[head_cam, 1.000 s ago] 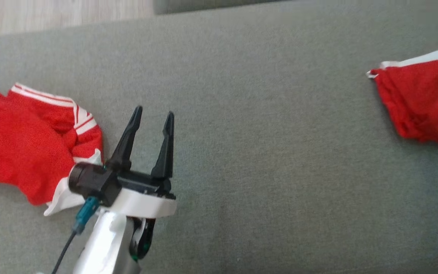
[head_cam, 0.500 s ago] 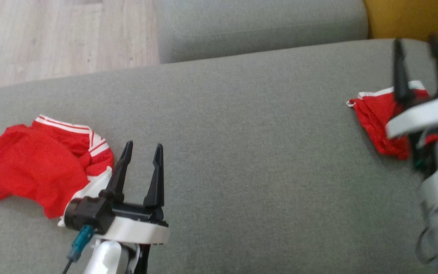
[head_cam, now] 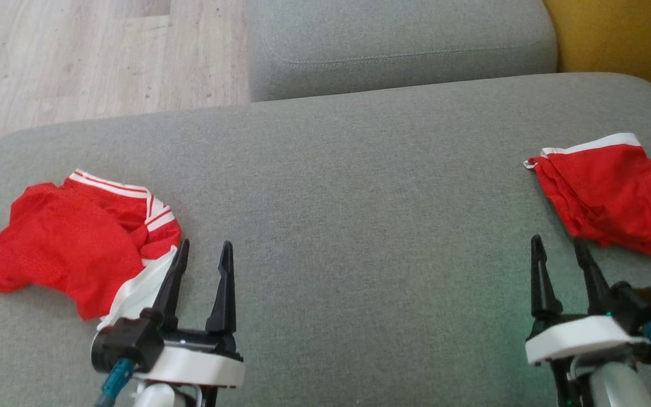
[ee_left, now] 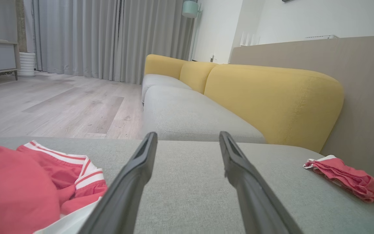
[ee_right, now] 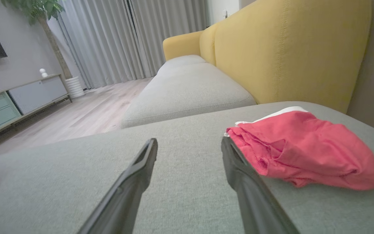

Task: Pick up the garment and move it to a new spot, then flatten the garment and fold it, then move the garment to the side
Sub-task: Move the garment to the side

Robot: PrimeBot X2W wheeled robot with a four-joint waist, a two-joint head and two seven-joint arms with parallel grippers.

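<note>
A crumpled red garment with white stripes and a white panel lies at the left of the grey cushion; the left wrist view has it at lower left. My left gripper stands open just right of it, nothing between its fingers. A second red garment with a white band lies bunched flat at the right, small in the left wrist view. My right gripper is open and empty, just in front of and left of that one.
Another grey seat cushion adjoins the far edge, with a yellow backrest along the right. Wooden floor lies past the far-left edge. A wide stretch of bare cushion separates the two garments.
The head camera has tilted, so the whole picture shifted. My right gripper has pulled back from over the right garment to its near side. Both grippers stay open.
</note>
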